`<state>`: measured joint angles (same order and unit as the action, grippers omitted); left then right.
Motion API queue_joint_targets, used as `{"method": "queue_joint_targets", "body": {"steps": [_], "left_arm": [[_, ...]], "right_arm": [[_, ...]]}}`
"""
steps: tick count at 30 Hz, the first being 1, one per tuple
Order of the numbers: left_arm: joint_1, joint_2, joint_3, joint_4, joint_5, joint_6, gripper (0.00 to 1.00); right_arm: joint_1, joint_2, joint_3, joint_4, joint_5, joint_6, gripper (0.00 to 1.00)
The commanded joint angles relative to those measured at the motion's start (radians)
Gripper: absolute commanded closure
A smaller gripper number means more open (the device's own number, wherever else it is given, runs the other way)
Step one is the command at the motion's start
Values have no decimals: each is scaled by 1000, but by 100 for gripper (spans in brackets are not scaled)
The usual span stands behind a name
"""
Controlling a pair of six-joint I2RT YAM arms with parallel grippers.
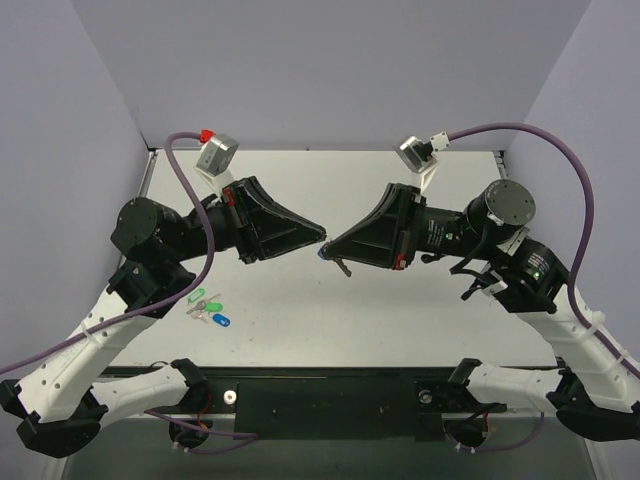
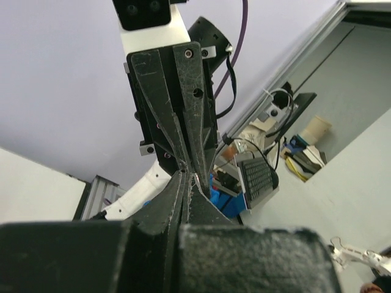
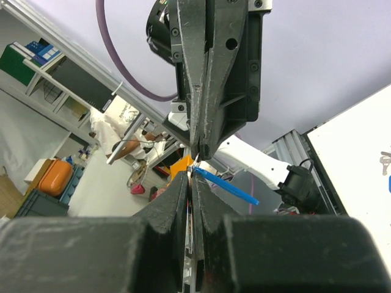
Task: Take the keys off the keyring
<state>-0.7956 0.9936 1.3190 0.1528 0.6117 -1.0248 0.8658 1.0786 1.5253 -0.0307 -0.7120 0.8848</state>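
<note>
My two grippers meet tip to tip in the air above the middle of the table (image 1: 300, 310). The left gripper (image 1: 319, 234) is shut, and a thin silvery bit of the keyring shows at its tips in the left wrist view (image 2: 197, 179). The right gripper (image 1: 333, 245) is shut on a thin metal strip, the key (image 3: 194, 241), which lies between its fingers. The light-blue tag of the keyring (image 3: 225, 187) sticks out edge-on to the right from where the tips meet. It shows as a small blue spot in the top view (image 1: 322, 253).
A bunch of green and dark blue tags (image 1: 209, 306) lies on the table at the front left, near the left arm. A small part of it shows at the right edge of the right wrist view (image 3: 385, 160). Grey walls stand round the table.
</note>
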Motion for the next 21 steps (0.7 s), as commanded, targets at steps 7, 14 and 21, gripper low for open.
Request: {"method": "queue_joint_targets", "body": {"steps": [7,14,21], "left_arm": [[-5,39,101,-151,214,80,100],[-5,40,120,-219,215,98,100],[-5,28,128,-219,152,94,53]], "right_arm": [[65,23,27,-35,48,-29,100],[81,24,41,-86,60,-58,100],[88,14,41,-113,71,-73,100]]}}
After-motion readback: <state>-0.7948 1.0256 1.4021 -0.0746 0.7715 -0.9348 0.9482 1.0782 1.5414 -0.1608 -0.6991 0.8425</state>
